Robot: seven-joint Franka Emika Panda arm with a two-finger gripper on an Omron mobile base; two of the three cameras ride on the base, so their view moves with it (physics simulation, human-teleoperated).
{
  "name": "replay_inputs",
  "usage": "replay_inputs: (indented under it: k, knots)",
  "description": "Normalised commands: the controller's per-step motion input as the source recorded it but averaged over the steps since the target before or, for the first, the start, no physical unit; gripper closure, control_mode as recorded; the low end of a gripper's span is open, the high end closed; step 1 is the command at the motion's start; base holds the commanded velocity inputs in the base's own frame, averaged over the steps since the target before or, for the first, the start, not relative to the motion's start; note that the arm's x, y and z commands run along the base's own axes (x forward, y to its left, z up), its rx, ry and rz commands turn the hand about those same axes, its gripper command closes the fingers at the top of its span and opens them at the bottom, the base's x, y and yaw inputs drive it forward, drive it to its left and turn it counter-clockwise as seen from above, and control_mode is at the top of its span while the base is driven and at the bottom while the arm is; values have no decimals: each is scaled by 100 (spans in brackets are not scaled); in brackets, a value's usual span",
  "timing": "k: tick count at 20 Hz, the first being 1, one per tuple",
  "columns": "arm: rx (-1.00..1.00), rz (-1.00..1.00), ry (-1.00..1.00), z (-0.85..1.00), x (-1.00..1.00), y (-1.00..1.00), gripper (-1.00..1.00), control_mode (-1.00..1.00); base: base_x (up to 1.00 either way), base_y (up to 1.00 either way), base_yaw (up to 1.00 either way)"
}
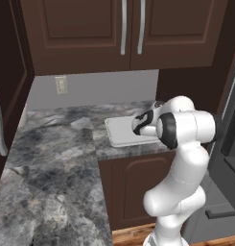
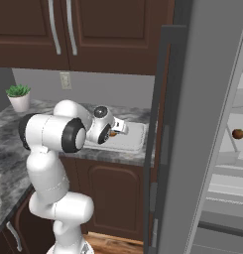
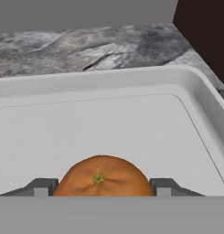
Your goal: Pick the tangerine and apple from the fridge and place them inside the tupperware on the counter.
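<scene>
The gripper (image 3: 99, 189) is clamped on the tangerine (image 3: 102, 177), 1 finger pressed against each side, and holds it over the white floor of the tupperware (image 3: 131, 123). From the right base view the tupperware (image 2: 133, 141) sits on the marbled counter (image 2: 9, 149) just beside the open fridge (image 2: 202, 124). Whether the fruit touches the tray floor is hard to judge — the hand view cuts it off. The apple (image 2: 237, 133) sits on a fridge shelf — well apart from the tupperware.

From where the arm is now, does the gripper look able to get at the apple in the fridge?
Probably not yet: the gripper is shut on the tangerine over the tupperware, and the apple sits beyond the fridge door.
</scene>
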Motion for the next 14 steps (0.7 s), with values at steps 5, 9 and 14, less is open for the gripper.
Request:
replay_inputs:
  k: [5,9,14]
  knots:
    - [0,0,0,-20,20,0,-100,-100,0,0,0]
    - [0,0,-1,18,-17,-7,-100,-100,0,0,0]
    - [0,0,-12,47,-45,-4,-100,-100,0,0,0]
